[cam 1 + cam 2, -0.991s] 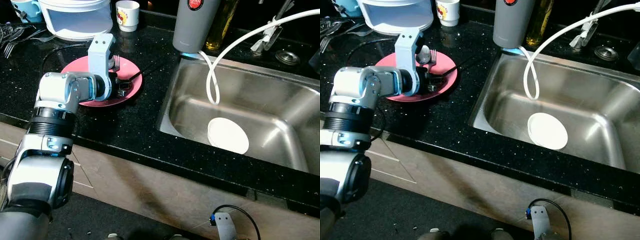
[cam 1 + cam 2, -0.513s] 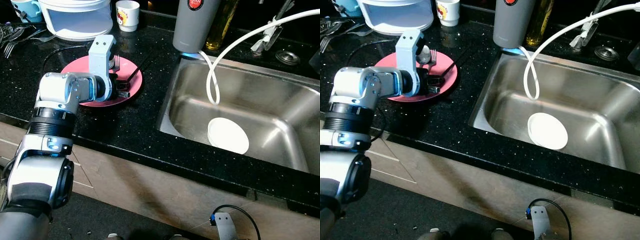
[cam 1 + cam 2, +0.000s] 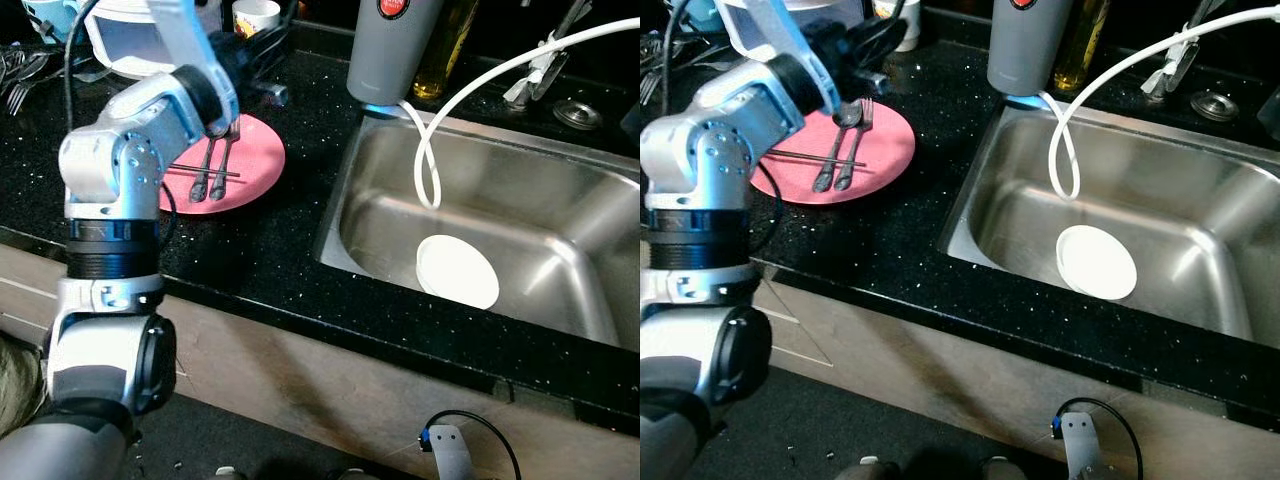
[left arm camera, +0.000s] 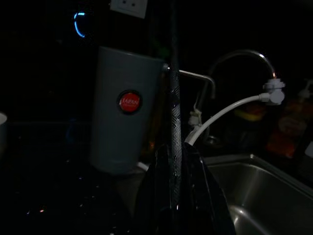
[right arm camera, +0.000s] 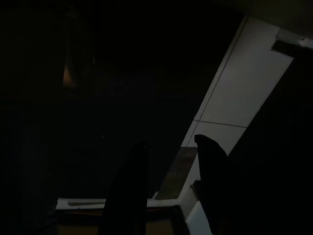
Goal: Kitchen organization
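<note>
Left hand (image 3: 262, 62), raised at the frame's upper left, we see clamped on a dark thin utensil (image 4: 174, 117); below it, a pink plate (image 3: 255, 165) on the surface holds remaining cutlery (image 3: 205, 170)

My left pincer (image 3: 262, 62) has risen off the pink plate (image 3: 255, 165) and now hangs above the bench behind it, closed on a thin black utensil (image 4: 175, 112). The spoon (image 3: 836, 140), fork (image 3: 855, 142) and one chopstick (image 3: 810, 157) now lie uncovered.
</note>
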Robot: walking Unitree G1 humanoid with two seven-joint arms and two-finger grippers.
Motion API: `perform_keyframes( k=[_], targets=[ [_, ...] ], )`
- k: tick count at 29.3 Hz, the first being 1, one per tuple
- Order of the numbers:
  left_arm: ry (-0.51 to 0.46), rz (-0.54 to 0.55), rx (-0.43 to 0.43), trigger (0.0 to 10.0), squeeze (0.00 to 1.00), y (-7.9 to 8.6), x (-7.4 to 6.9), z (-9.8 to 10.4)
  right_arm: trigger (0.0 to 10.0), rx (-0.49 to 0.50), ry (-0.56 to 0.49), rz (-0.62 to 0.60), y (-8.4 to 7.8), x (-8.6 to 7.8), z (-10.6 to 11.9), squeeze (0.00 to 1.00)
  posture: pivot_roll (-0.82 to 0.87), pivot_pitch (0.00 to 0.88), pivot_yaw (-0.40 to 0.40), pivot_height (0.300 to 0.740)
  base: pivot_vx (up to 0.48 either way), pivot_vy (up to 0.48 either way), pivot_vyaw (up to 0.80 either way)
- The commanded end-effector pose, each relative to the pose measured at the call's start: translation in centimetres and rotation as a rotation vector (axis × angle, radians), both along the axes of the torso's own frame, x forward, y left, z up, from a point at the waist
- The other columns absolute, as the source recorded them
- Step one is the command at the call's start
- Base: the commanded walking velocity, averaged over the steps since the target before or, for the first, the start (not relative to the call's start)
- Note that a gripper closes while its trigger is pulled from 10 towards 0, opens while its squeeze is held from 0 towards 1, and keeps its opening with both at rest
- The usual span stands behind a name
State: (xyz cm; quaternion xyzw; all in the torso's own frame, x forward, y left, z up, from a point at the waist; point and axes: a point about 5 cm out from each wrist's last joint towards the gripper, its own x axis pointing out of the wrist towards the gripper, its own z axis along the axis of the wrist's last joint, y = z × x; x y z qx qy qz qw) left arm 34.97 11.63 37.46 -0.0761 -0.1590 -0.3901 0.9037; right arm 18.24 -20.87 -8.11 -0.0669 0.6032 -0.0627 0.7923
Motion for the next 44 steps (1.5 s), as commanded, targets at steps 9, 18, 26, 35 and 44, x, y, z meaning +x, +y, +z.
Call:
perform_keyframes(
  k=[9, 18, 26, 35, 44],
  targets=[
    [-0.009, -0.180, -0.037, 10.0, 0.00, -1.7, -1.3, -1.5, 10.0, 0.018, -0.002, -0.010, -0.1, -0.5, -0.2, 0.00, 0.07, 0.170, -0.025, 0.740, 0.000, 0.000, -0.18],
    [-0.007, -0.275, 0.230, 10.0, 0.00, -3.9, -2.0, -4.7, 10.0, 0.018, 0.010, -0.006, 0.0, -0.5, -0.2, 0.00, 0.06, 0.174, -0.020, 0.740, 0.000, 0.000, -0.80],
    [-0.020, -0.166, 0.442, 10.0, 0.00, -3.6, -1.3, -6.0, 10.0, 0.015, 0.002, -0.010, -0.1, -0.5, -0.2, 0.00, 0.06, 0.174, -0.020, 0.740, 0.000, 0.000, -0.76],
    [-0.126, 0.053, 1.046, 10.0, 0.00, -2.6, 0.5, -9.4, 10.0, 0.012, -0.003, 0.000, -0.1, -0.4, -0.2, 0.00, 0.06, 0.176, -0.022, 0.740, 0.000, 0.000, 0.00],
    [-0.168, 0.021, 1.095, 10.0, 1.00, -3.7, 0.6, -10.2, 10.0, 0.010, -0.003, -0.001, -0.1, -0.4, -0.2, 0.00, 0.06, 0.175, -0.018, 0.740, 0.000, 0.000, 0.00]
  ],
)
